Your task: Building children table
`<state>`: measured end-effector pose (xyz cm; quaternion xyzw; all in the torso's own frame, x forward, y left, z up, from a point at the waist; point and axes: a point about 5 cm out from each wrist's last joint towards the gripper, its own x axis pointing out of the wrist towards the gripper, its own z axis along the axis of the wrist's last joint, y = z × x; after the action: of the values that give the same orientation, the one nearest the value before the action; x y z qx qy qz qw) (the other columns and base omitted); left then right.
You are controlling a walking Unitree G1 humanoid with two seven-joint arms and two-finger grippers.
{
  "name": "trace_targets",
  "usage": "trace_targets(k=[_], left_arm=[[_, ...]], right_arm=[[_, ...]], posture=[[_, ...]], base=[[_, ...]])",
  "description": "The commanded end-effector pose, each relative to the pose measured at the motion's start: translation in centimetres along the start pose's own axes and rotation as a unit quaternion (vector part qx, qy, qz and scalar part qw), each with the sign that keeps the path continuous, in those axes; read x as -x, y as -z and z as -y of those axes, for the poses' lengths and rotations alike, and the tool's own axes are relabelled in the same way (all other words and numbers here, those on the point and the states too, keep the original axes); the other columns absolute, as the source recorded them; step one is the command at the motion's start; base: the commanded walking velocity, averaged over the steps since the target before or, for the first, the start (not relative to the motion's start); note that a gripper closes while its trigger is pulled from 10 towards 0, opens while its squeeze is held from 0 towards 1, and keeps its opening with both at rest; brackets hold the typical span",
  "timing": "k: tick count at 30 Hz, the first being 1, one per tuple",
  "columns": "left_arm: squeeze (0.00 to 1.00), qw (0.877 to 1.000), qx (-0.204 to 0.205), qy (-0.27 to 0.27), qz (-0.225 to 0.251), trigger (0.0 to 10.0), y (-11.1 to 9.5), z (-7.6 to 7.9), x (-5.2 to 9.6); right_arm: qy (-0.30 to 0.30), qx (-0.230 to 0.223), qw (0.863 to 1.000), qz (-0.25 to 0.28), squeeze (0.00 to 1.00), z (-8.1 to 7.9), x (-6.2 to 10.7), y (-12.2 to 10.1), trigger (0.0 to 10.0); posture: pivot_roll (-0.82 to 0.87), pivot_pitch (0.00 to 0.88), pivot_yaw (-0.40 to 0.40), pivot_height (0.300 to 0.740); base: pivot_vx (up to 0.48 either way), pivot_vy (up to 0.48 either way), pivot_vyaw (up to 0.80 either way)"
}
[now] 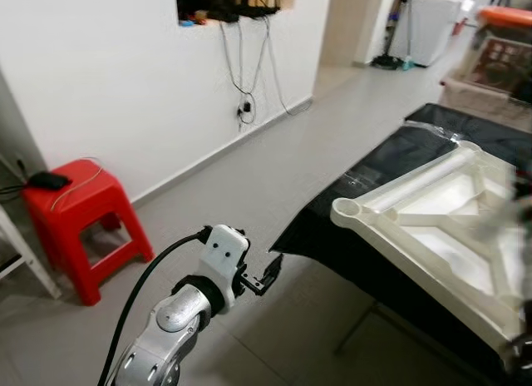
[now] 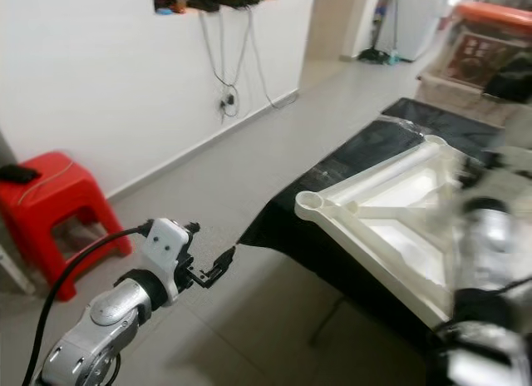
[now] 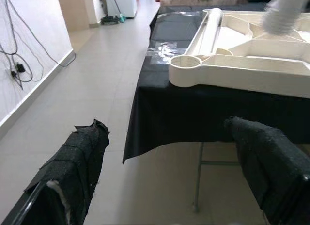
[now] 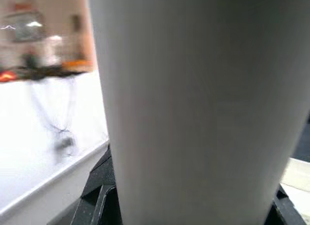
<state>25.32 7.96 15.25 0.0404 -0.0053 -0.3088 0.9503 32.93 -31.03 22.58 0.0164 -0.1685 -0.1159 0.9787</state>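
Cream tabletop (image 1: 440, 228) lies upside down on the bench (image 1: 374, 165), ribs up, on a black cloth. Its near corner socket (image 1: 345, 209) is empty, no leg in it. One loose white leg (image 3: 210, 28) lies along the left rim of the tabletop, unfitted.

My left tool (image 1: 268, 278) hangs out over the floor, just short of the cloth's corner, fingers (image 3: 80, 167) spread wide, nothing between them. Idle side for now.

My right arm (image 2: 486, 269) is blurred at the bench's near edge. In the right wrist view a thick pale cylinder (image 4: 193, 104) sits right against the camera with black finger bases at its foot, so I judge my right tool is clamped on a table leg. Tips hidden behind it, so not certain.

Progress: early. No leg visibly seated in any socket I can see; the far corners are blurred. Left to do: fit the held leg, then the rest, then flip the table upright.

A red stool (image 1: 79, 215) stands by the wall, well apart.
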Motion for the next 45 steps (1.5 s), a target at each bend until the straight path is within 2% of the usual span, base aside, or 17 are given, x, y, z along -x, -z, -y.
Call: trace_targets(k=[1,3,8,12,15,18,29,45], left_arm=[[0.0,1.0,-0.003,-0.004,-0.002,10.0,0.2,-0.2,0.0],[0.0,1.0,-0.004,-0.004,-0.001,10.0,0.2,-0.2,-0.1],[0.0,1.0,-0.004,-0.004,0.001,10.0,0.2,-0.2,-0.1],[0.0,1.0,-0.007,-0.002,0.007,10.0,0.0,-0.3,-0.4],[0.0,1.0,-0.007,-0.002,0.008,10.0,0.0,-0.2,-0.5],[0.0,1.0,-0.008,-0.002,0.009,10.0,0.0,-0.2,-0.5],[0.0,1.0,-0.011,-0.002,0.012,10.0,0.0,-0.3,-0.5],[0.0,1.0,-0.017,-0.001,0.016,10.0,-0.2,-0.5,-0.5]], right_arm=[[-0.035,-0.022,0.999,0.02,0.0,-2.3,0.3,-0.6,10.0],[-0.047,-0.032,0.998,0.022,0.0,-3.2,0.6,-0.4,10.0],[-0.051,-0.037,0.998,0.022,0.0,-3.3,0.8,-0.3,10.0],[-0.057,-0.018,0.998,0.007,0.0,-1.7,1.2,-0.5,10.0],[-0.055,-0.015,0.998,0.001,0.0,-1.3,1.3,-0.5,10.0],[-0.054,-0.015,0.998,-0.001,0.0,-1.2,1.3,-0.5,10.0],[-0.11,-0.04,0.993,-0.017,0.0,-0.7,0.5,-0.5,10.0],[-0.129,-0.037,0.991,-0.017,0.0,-0.2,-0.3,-1.1,10.0]], posture=[[0.17,0.0,-0.077,0.74],[0.17,0.0,-0.077,0.74],[0.17,0.0,-0.078,0.74],[0.16,0.0,-0.078,0.74],[0.16,0.0,-0.078,0.74],[0.16,0.0,-0.078,0.74],[0.16,0.0,-0.079,0.74],[0.16,0.0,-0.087,0.74]], base=[[0.0,0.0,-0.8],[0.0,0.0,-0.8],[0.0,0.0,-0.8],[0.0,0.0,-0.8],[0.0,0.0,-0.8],[0.0,0.0,-0.8],[0.0,0.0,-0.8],[0.0,0.0,-0.8]])
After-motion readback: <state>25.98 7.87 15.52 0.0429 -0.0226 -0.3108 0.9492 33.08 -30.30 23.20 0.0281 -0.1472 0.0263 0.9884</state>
